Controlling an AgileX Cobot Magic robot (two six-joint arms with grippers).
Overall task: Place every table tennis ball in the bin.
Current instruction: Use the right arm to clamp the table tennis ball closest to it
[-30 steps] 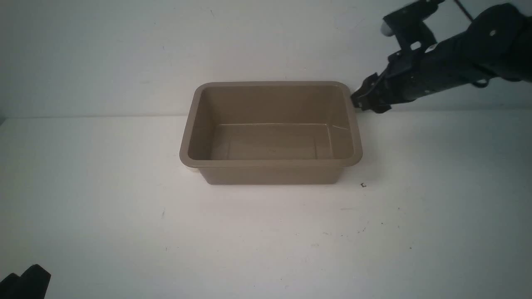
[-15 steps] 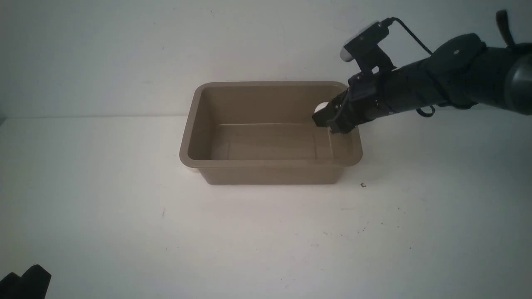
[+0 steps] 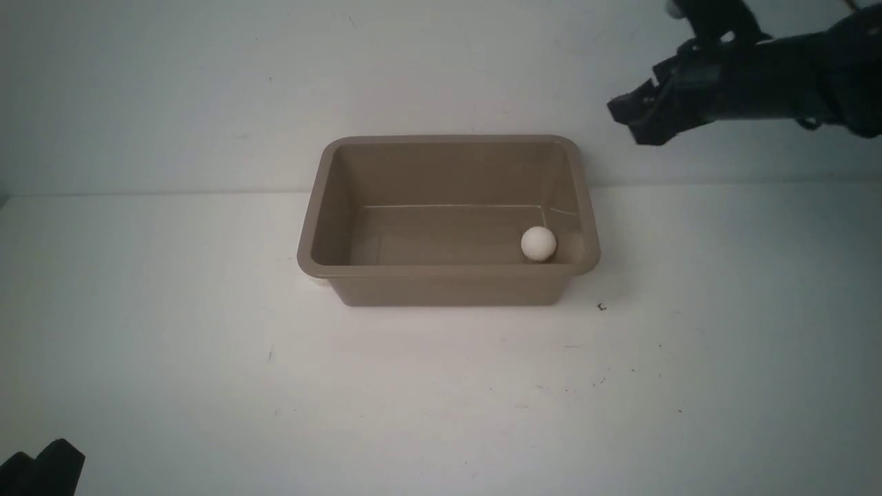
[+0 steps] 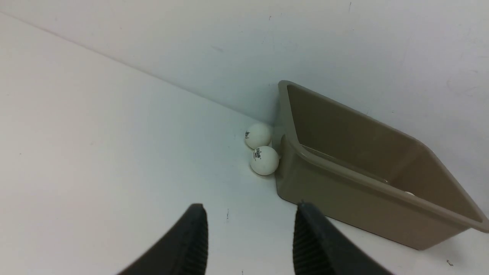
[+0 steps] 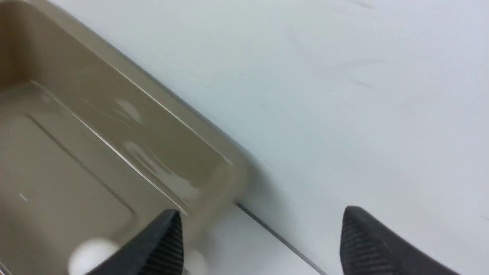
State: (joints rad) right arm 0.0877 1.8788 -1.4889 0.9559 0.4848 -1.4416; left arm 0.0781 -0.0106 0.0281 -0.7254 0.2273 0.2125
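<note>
I am holding my left gripper [image 4: 250, 229] and right gripper [image 5: 259, 236] open, empty, above the scuffed white worktop [image 3: 207, 358] by a pale wall [image 3: 207, 83].

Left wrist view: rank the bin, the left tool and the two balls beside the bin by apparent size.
1. Bin.
2. Left tool, though nearness to the camera inflates it.
3. Nearer table tennis ball and farther table tennis ball: look alike, not ranked.

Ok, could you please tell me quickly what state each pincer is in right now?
Left pincer: open, holding nothing.
Right pincer: open, holding nothing.
</note>
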